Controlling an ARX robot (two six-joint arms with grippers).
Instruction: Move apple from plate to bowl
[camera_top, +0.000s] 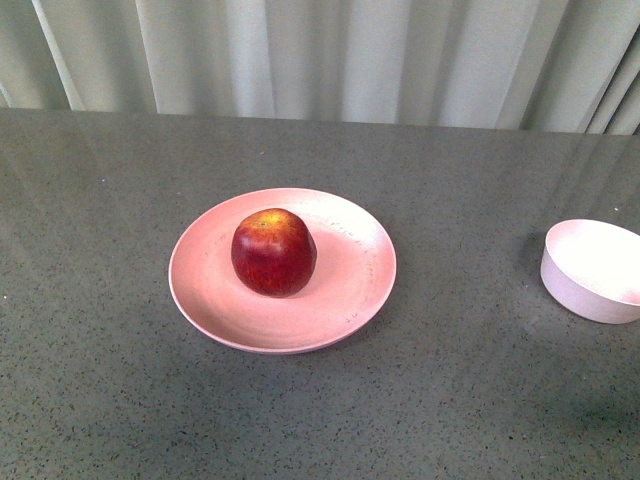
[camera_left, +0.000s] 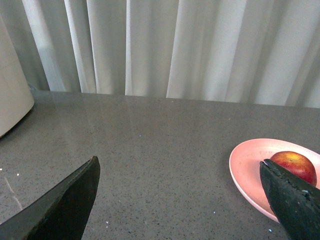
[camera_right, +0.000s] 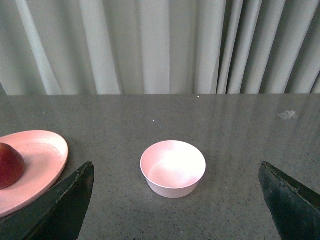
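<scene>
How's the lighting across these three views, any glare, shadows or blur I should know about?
Front view: soft even light, the apple throws a faint shadow on the plate, pale streaks reflect on the table. Left wrist view: the left pincer shows only as dark, detail-less shapes. Right wrist view: the bowl interior is washed out bright; the right pincer equally dark.
</scene>
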